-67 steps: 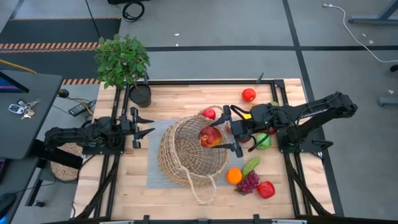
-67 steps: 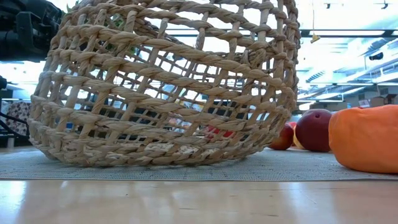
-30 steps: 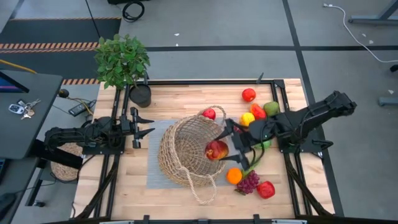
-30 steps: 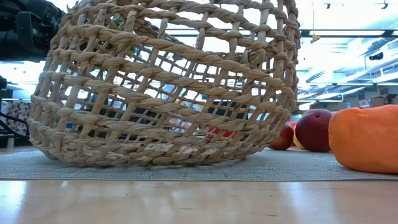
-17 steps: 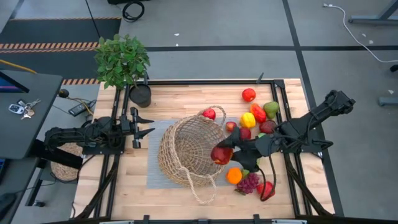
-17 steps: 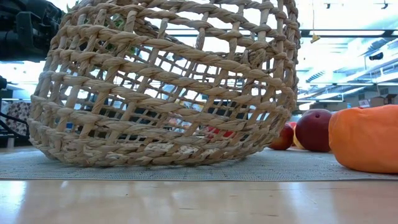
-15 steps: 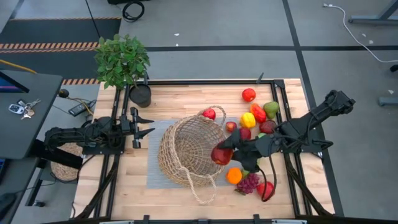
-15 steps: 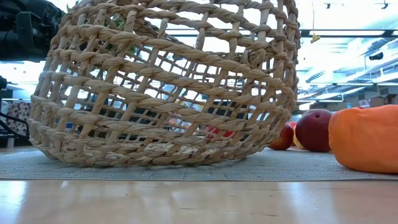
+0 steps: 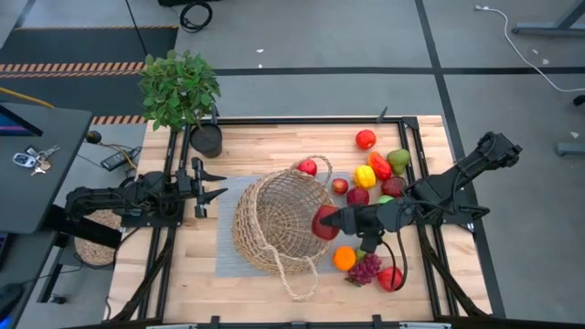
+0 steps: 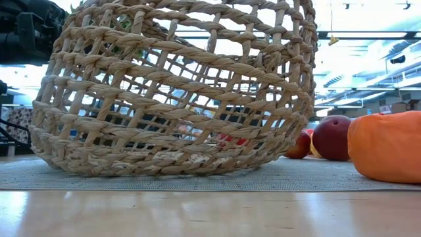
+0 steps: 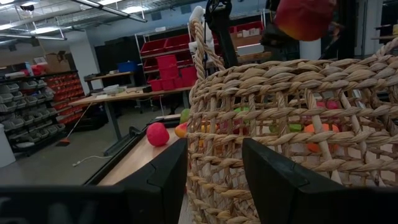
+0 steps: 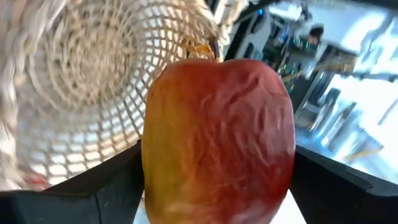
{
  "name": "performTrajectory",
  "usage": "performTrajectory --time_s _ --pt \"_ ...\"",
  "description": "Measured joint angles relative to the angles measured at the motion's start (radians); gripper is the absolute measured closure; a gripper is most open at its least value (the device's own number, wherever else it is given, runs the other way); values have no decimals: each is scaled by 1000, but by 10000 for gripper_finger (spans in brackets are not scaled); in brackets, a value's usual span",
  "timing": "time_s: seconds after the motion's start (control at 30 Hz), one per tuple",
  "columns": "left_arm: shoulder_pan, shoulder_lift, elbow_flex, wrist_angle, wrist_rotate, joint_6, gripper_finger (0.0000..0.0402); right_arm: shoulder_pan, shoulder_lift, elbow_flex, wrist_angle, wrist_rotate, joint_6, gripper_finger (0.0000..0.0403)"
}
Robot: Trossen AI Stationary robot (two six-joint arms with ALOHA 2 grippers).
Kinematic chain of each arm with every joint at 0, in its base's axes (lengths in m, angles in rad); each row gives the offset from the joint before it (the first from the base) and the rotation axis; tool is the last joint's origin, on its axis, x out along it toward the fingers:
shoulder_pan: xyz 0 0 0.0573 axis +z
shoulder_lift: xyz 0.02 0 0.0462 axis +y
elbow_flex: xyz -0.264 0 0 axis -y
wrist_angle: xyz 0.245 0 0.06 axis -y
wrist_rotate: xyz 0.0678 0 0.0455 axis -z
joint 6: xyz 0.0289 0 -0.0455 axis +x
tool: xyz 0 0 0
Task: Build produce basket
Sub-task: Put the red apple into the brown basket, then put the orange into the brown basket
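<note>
The tan wicker basket stands upright on a grey mat, its mouth facing up. My right gripper is shut on a red-and-yellow apple at the basket's right rim; the apple fills the right wrist view, with the basket's inside behind it. My left gripper is open and empty at the basket's left side. More produce lies on the table to the basket's right. My right gripper pinches the apple by its two opposite sides between its two fingers. The fingers come level from the table's right. The apple is lifted clear, at the basket's mouth.
Loose produce to the basket's right: a red apple, a yellow pepper, a red pepper, an orange, purple grapes and another apple. A potted plant stands at the far left corner.
My right gripper, still shut on the apple, has gone a little toward the table's near right, along the basket's right rim, and its wrist has turned about. The basket and the loose produce have stayed where they were.
</note>
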Motion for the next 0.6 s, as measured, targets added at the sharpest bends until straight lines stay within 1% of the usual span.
performTrajectory --time_s 0.1,0.3,0.37,0.6 --pt "0 0 0 0 0 0 241 0 0 0 0 0 -114 47" --pt "0 0 0 0 0 0 241 0 0 0 2 -1 -251 47" --pt "0 0 0 0 0 0 241 -1 0 0 2 -6 -237 46" --pt "0 0 0 0 0 0 241 -25 0 0 2 -9 -24 46"
